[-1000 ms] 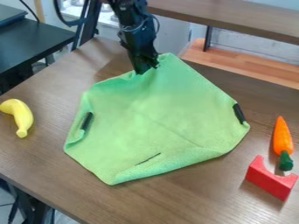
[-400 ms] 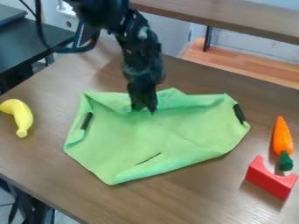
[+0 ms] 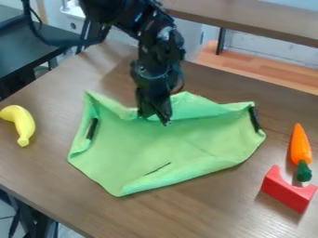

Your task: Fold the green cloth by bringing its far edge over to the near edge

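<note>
Tabletop [image 3: 192, 214]: brown wood grain, set at a slant across the view, its near left edge running down towards the bottom
Behind it: a raised brown board [image 3: 255, 21] along the top right, with a lighter wooden surface [image 3: 273, 76] beneath; a black table [image 3: 37, 53] stands at the upper left
Black arm [image 3: 158, 56]: comes in from the top edge and hangs down over the table
Gripper [image 3: 155, 120]: low, tips pointing down, at the far part of the cloth, near the middle of its width
Fingers [image 3: 164, 112]: closed on the green fabric, pinching a bit of it between them
Green cloth [image 3: 149, 148]: lies across the middle of the tabletop, its far side folded and ruffled on both sides of the gripper, its near edge curled over
Marks on the cloth: a dark strip [image 3: 92, 128] near the left edge, another [image 3: 255, 119] at the right edge, and a thin dark line [image 3: 157, 168] near the front
Yellow banana [image 3: 23, 124]: on the left of the table, curved, apart from the cloth
Orange carrot [image 3: 301, 145]: at the far right, its green top [image 3: 303, 172] pointing towards the viewer
Red block [image 3: 287, 191]: at the lower right, its curved notch right by the carrot's green end
</note>
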Robot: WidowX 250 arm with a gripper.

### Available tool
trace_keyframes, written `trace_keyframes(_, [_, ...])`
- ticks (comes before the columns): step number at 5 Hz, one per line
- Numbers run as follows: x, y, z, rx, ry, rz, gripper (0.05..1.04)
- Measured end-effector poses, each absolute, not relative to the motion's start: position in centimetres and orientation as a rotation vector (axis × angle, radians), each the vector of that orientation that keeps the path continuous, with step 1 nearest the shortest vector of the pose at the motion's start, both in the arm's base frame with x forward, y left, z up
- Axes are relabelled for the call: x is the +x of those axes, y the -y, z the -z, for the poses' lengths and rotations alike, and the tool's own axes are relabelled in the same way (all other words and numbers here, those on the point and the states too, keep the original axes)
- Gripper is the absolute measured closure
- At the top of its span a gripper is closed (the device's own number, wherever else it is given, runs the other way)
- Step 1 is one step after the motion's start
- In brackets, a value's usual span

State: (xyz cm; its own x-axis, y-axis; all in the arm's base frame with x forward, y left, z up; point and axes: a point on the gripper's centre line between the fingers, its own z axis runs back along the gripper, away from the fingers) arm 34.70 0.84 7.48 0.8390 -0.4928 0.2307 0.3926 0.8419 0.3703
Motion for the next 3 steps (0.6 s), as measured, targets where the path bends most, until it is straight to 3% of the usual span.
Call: trace_keyframes(3, [31.4,1.9,-6.4,0.397,0.352,0.490,1.027])
